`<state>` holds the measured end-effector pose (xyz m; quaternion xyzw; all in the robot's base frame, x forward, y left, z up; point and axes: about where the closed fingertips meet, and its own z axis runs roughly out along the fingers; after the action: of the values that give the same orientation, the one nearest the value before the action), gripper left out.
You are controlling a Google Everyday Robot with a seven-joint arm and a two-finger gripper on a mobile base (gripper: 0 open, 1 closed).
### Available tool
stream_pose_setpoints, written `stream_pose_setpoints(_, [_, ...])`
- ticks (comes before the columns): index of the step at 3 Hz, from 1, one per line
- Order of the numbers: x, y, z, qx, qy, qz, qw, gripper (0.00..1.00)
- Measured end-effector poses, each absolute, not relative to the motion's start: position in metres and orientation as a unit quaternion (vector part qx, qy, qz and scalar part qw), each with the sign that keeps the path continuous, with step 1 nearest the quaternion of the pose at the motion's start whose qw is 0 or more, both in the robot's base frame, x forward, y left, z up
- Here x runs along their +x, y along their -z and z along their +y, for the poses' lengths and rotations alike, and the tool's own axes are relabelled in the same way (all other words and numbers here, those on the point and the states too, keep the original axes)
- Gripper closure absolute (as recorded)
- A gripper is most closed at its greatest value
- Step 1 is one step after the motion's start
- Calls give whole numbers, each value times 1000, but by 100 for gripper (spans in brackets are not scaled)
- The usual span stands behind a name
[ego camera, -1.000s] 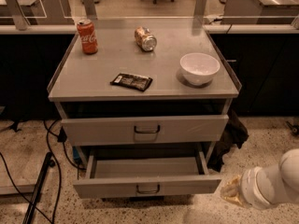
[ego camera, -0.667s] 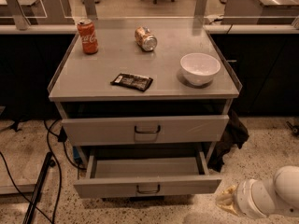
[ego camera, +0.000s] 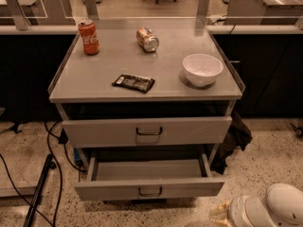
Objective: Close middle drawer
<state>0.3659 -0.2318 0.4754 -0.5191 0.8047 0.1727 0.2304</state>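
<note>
The middle drawer [ego camera: 149, 189] is a grey drawer with a long low front and a small dark loop handle [ego camera: 150, 192]. It stands pulled well out, and its inside [ego camera: 147, 169] looks empty. My gripper [ego camera: 219, 215] is at the bottom right of the camera view, on the end of the white arm [ego camera: 272, 208]. It sits low, just right of and below the drawer's right front corner, apart from it.
Above is a taller grey drawer [ego camera: 147, 130] with a dark gap over it. The cabinet top [ego camera: 109, 60] carries a red cola can [ego camera: 88, 37], a lying can [ego camera: 147, 39], a dark snack packet [ego camera: 134, 82] and a white bowl [ego camera: 202, 69]. Cables [ego camera: 52, 162] lie on the floor at left.
The white arm and my gripper have sunk lower in the view and shifted slightly left, towards the drawer's right front corner. The drawers have not moved.
</note>
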Motion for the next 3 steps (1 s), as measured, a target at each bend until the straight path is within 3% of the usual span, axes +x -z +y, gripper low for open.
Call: stream_pose_setpoints(3, [378, -461, -216, -559, -143, 772, 267, 100])
